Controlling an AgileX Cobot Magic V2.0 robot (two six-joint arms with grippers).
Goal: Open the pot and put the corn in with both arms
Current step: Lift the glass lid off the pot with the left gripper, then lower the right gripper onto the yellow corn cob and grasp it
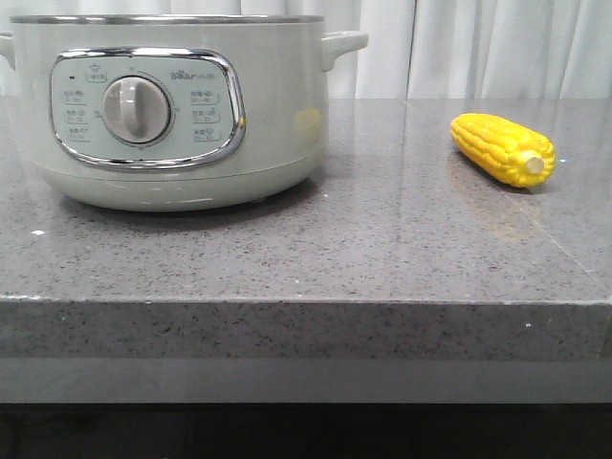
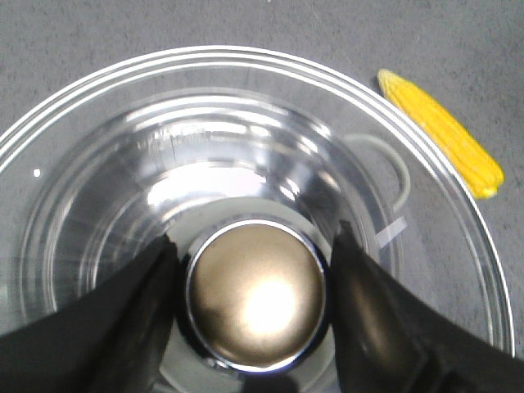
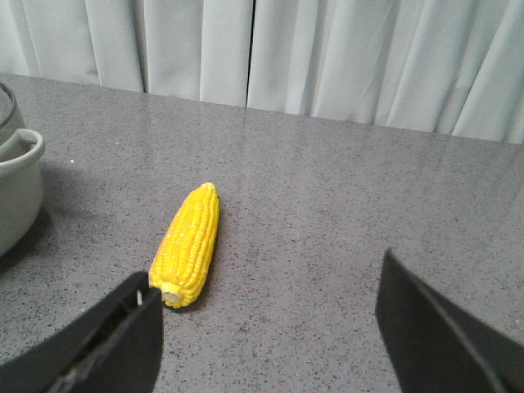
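Grey speckled stone counter (image 1: 382,258) carries one pale grey-green round electric pot (image 1: 172,105), lid off, and one yellow corn cob (image 1: 503,148) at its 3 o'clock, well apart. Left gripper (image 2: 255,307) holds the lid's round metal knob (image 2: 255,299), fingers closed on it; right gripper (image 3: 266,327) gapes wide, empty, near the corn

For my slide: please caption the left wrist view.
Left gripper holds the lid by its knob above the pot; corn lies beside.

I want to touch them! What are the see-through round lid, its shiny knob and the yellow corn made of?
The clear round lid looks like glass: you see through it. Its rounded shiny knob looks like polished metal, mirror-bright. The bright yellow corn cob looks glossy, probably plastic.
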